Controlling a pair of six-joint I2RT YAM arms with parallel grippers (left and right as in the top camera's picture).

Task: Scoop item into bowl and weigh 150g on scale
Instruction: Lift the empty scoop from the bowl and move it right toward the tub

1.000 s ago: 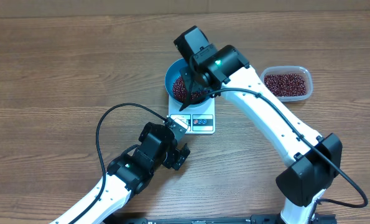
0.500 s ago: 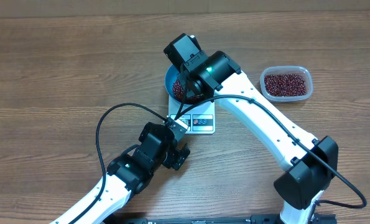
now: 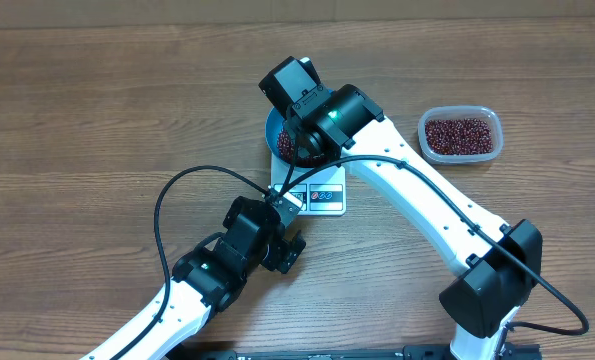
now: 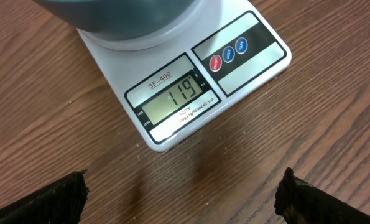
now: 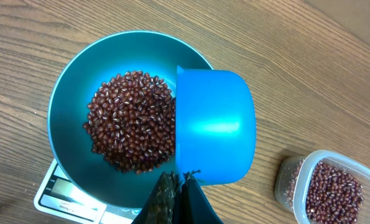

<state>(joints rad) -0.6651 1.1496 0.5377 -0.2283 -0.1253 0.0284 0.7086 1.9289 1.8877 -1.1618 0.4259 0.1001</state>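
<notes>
Clamped in right gripper (image 5: 180, 198): blue scoop (image 5: 216, 134), tipped over beans (image 5: 132, 121) in teal bowl (image 5: 66, 93), centre frame. On scale (image 4: 247, 62): 119. Spread wide: left gripper (image 4: 181, 202).

The right gripper (image 5: 177, 184) (clamped on the blue scoop (image 5: 214, 127)) has turned a little over the bowl (image 3: 271, 131) since a second ago, its wrist hiding some of the beans (image 3: 285, 147).

Bright, even light from above. Soft shadow along scale (image 4: 253, 68) front edge. Mild glare on scoop (image 5: 216, 124). Display (image 4: 175, 99) sharp; bowl (image 4: 122, 18) at top edge blurred, dark.
</notes>
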